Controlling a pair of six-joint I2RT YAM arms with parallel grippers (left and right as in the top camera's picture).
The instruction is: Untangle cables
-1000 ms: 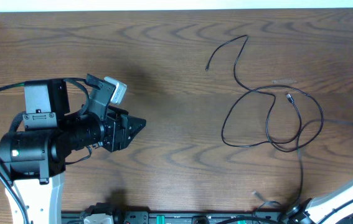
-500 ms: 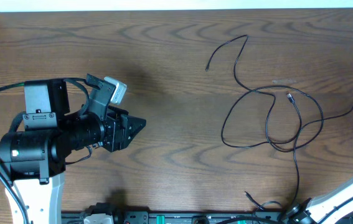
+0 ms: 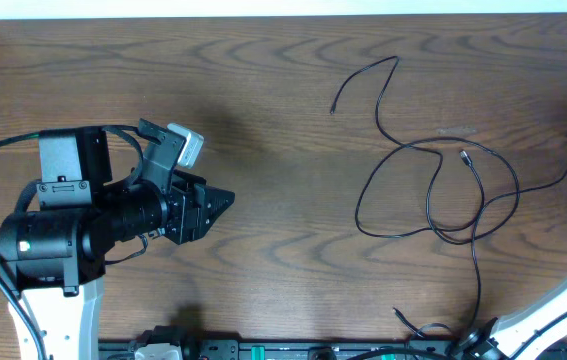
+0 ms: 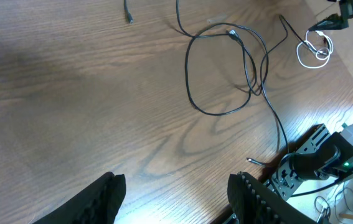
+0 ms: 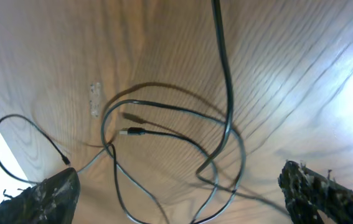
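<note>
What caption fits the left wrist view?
Open left gripper above wooden table; black cable looped ahead, white cable coiled beyond it.

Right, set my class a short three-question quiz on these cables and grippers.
1. True or false: the left gripper holds the black cable.
2. The right gripper is: A shut on a cable, B open and empty, C shut on nothing.
3. What colour is the small coiled cable?
Key: 1 false, the black cable lies loose on the table; 2 B; 3 white.
</note>
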